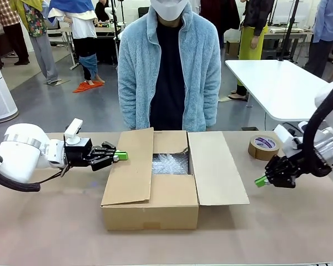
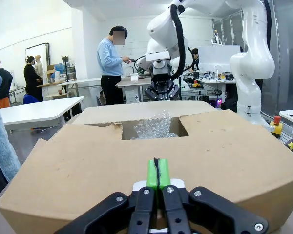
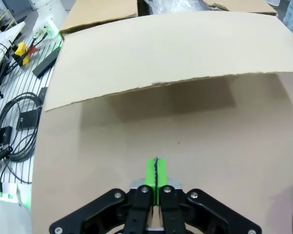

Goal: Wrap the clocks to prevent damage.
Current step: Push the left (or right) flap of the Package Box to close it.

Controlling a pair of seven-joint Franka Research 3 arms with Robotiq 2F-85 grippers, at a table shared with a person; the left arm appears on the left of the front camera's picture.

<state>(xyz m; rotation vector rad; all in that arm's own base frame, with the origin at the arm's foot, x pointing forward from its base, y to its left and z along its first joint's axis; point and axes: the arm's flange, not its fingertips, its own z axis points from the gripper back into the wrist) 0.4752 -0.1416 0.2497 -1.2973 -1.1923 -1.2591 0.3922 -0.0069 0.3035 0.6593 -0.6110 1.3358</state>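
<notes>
We note bright, even overhead light; soft shadow under the flap (image 3: 176,53) on the table (image 3: 112,146); wrist views bow at edges.

Box (image 1: 150,208) interior mostly hidden beneath flaps (image 1: 217,166) and bubble wrap (image 1: 170,164)

Legible text, brands, numbers, signs: none. One item carries print: tape roll (image 1: 263,147), brown, lying flat on the table by the robot's right arm. The round label on its top face has purple-and-white markings too small to read.
</notes>
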